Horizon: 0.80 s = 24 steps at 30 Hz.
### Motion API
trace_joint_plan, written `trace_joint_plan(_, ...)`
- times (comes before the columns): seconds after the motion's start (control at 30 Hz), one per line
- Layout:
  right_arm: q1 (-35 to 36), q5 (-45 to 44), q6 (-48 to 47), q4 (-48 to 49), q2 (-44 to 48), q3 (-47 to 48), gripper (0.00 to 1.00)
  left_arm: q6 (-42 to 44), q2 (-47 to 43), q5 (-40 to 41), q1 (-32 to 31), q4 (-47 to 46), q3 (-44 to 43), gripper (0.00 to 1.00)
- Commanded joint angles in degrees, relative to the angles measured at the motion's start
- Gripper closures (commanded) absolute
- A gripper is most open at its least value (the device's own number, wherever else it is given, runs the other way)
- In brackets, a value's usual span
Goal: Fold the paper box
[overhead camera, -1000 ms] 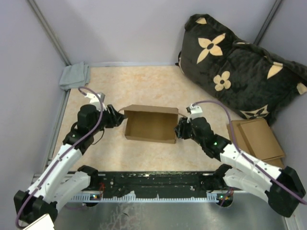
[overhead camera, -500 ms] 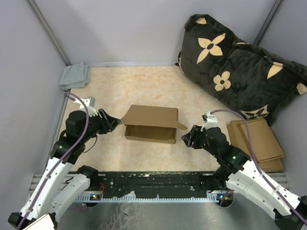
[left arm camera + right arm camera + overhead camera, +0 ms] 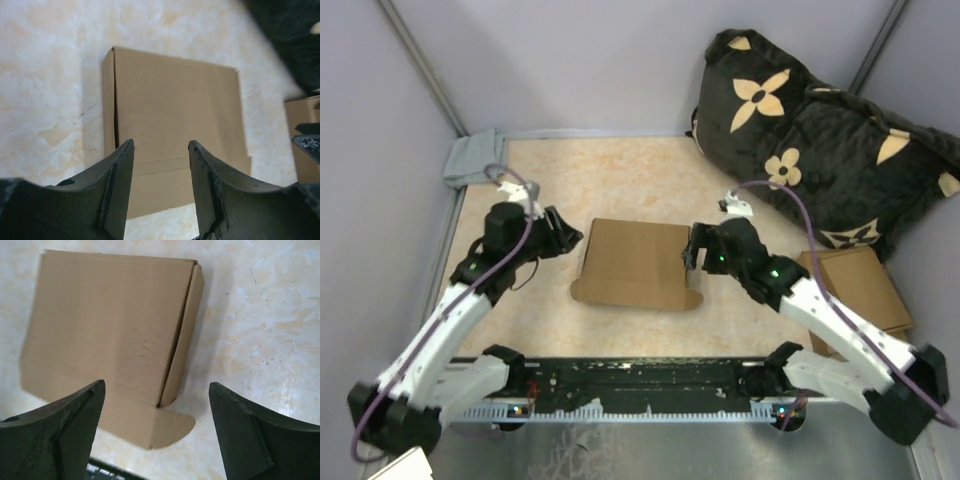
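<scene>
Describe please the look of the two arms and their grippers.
The left arm and right arm have white links and black joints. Each carries a looping purple cable. The left gripper and right gripper have black wedge-shaped fingers. A green light glows on the right arm.

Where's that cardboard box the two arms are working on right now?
In the top view, the paper box lies in the middle of the table, lid folded over, between the left gripper and the right gripper.
</scene>
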<state>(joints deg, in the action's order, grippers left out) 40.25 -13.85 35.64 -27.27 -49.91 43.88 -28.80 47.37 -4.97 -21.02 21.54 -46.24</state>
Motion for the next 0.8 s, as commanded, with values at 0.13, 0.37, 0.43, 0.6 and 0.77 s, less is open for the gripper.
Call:
trace_joint_plan(0.13,-7.15,11.52,-3.38,11.25,-18.66,1.86,0.23,2.56,17.86,-1.7,-0.34,-8.36,2.54,0.46)
trace_joint_plan(0.37,-7.2,16.12,-3.77,14.03,-24.23,0.41,0.33,2.71,23.41,-2.54,-0.29,-10.24,4.18,0.46)
trace_joint_plan(0.43,-7.18,16.38,-4.0,14.0,-25.67,0.33,0.34,2.77,24.71,-2.63,-0.29,-10.73,4.56,0.46)
trace_joint_plan(0.6,-7.29,16.39,-5.07,13.9,-30.69,1.2,0.35,2.54,29.41,-2.17,-0.34,-10.97,4.39,0.46)
trace_joint_plan(0.77,-7.61,17.04,-6.41,15.38,-34.31,2.01,0.42,2.5,32.69,-3.03,-0.33,-11.2,3.62,0.48)
